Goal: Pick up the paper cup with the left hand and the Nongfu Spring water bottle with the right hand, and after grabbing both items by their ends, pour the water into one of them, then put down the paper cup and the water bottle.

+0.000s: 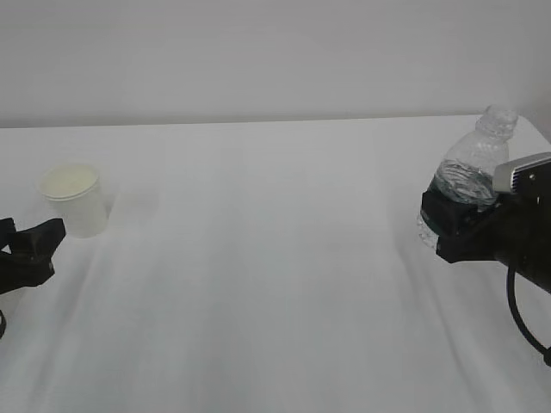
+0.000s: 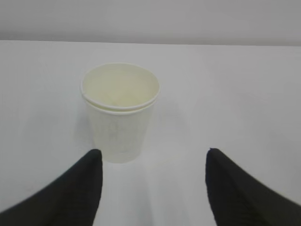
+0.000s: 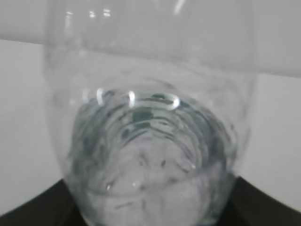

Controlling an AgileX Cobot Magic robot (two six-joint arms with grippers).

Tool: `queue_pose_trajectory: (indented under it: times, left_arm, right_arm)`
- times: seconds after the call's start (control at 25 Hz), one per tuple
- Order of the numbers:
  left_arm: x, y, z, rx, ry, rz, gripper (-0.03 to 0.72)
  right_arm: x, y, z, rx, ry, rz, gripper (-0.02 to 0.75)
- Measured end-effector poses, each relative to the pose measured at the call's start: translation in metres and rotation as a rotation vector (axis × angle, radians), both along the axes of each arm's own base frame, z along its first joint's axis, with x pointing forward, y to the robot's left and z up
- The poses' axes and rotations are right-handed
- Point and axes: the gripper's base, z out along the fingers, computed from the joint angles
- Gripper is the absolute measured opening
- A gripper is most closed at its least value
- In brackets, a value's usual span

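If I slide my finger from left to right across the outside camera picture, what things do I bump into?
left gripper → paper cup → bare white table → water bottle, held by the right gripper.

White desk (image 1: 275,284) all over, plain and unpatterned, under a pale grey wall (image 1: 275,52). At nine o'clock, the paper cup (image 1: 76,200) shows white outside, cream inside. Just below it the left hand (image 1: 34,245) is solid black. Over at three o'clock, the Nongfu Spring water bottle (image 1: 469,176) is clear and ribbed, with a dark green tint around its middle. The right hand (image 1: 456,228) is black, topped by a grey plate (image 1: 523,175).
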Motion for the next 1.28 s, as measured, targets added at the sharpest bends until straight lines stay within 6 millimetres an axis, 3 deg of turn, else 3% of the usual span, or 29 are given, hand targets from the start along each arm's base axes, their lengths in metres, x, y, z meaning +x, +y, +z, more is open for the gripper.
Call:
queue_pose_trajectory:
  times: [0.52, 0.76, 1.28]
  left_arm:
    - [0.001, 0.004, 0.000, 0.006, -0.001, 0.047, 0.529]
    - [0.001, 0.005, -0.002, 0.016, 0.009, 0.054, 0.602]
    - [0.038, -0.002, -0.038, 0.033, 0.086, 0.033, 0.629]
  right_arm:
    - [-0.032, -0.002, 0.032, -0.021, -0.098, 0.005, 0.418]
    - [-0.036, -0.002, 0.039, -0.024, -0.124, 0.005, 0.418]
    - [-0.036, -0.002, 0.039, -0.024, -0.124, 0.005, 0.418]
